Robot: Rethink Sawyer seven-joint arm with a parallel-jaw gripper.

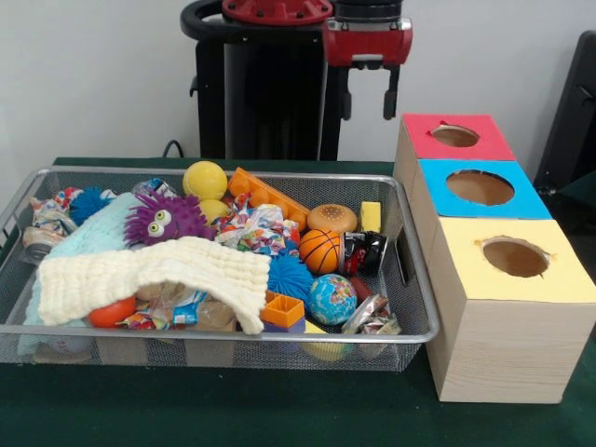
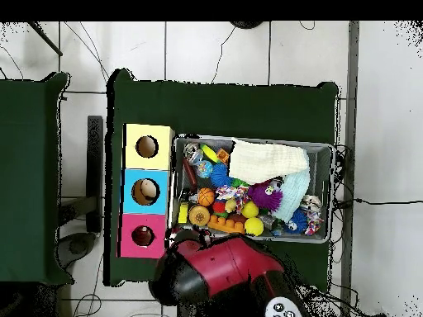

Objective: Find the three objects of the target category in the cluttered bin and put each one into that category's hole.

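A wire mesh bin (image 1: 223, 331) (image 2: 248, 139) holds mixed toys. Among them are a yellow ball (image 1: 205, 179), a mini basketball (image 1: 320, 250) (image 2: 206, 196), a globe ball (image 1: 332, 298), a blue spiky ball (image 1: 291, 277), a burger toy (image 1: 332, 218) and a purple fuzzy toy with eyes (image 1: 168, 219) (image 2: 264, 196). A cream knitted cloth (image 1: 158, 275) (image 2: 268, 159) lies over the bin's front-left contents. My gripper (image 1: 368, 98) hangs open and empty, high behind the bin's far right corner. In the overhead view the red arm (image 2: 227, 268) covers it.
Three wooden boxes with round holes stand in a row right of the bin: red (image 1: 455, 136) (image 2: 143, 236), blue (image 1: 480, 187) (image 2: 145, 191), yellow (image 1: 515, 257) (image 2: 147, 146). An orange toy block (image 1: 270, 196), a black can (image 1: 363, 251) and a light blue cloth (image 1: 93, 237) also lie in the bin.
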